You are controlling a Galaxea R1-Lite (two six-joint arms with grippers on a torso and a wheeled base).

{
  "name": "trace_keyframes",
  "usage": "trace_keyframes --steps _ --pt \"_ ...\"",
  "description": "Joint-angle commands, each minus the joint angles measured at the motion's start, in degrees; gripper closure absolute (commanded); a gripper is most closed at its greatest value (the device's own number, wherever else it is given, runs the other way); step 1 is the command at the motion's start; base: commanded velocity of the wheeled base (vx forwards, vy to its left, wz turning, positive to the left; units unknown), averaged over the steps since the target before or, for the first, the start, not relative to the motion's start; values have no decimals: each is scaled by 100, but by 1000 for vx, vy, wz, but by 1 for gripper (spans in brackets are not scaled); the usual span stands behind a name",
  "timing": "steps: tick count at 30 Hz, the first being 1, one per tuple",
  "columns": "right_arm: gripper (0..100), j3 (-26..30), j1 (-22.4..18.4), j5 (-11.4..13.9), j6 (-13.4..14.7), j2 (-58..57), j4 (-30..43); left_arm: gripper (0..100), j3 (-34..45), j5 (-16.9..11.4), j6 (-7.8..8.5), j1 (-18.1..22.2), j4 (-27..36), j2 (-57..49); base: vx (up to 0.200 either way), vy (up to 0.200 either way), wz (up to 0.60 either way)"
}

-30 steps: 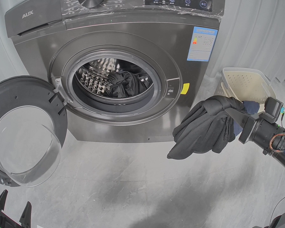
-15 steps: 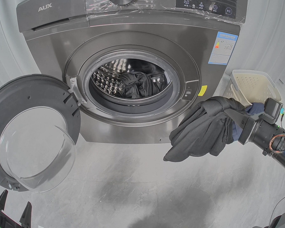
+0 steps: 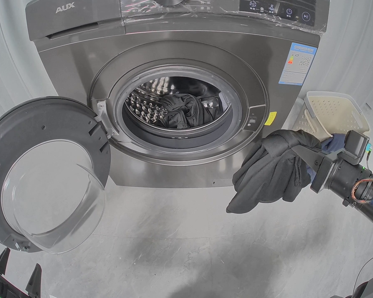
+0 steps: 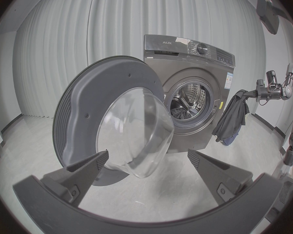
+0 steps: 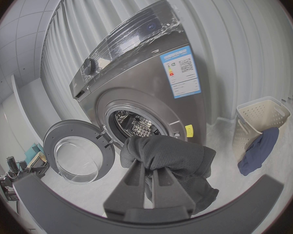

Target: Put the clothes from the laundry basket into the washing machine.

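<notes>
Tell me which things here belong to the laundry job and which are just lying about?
Job: washing machine, its open door, dark clothes in the drum, laundry basket, blue garment beside it, dark garment held by the right gripper.
Just about: pleated curtain, teal clutter by the far wall, open left gripper.

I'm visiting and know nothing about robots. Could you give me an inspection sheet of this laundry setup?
Surface: smooth grey floor.
Job's things: washing machine with door swung open; black garment in its drum; dark garment held aloft; laundry basket beside the machine, blue garment draped over its rim.
Clutter: small items by the far wall, too small to identify.
End effectors: right end effector shut on the dark garment; left end effector open, empty.
Cables: braided cable at the right wrist.
Surroundings: pleated grey curtain behind the machine.
</notes>
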Motion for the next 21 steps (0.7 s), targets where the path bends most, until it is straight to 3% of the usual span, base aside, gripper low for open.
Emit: trace_keyframes --steps 1,8,9,15,21 --pt "100 -118 223 41 76 69 -7 0 92 5 73 9 -12 -77 0 0 0" --pt "100 -232 741 -21 199 342 -25 0 92 22 169 36 -3 -86 0 0 0" --pt "100 -241 759 -21 252 350 -51 0 92 22 222 36 -12 -86 0 0 0" --pt "100 -267 759 -21 445 359 -262 0 92 5 161 18 -3 -86 0 0 0" --pt "100 -285 768 -12 454 474 -271 0 92 13 161 18 -3 -86 0 -200 0"
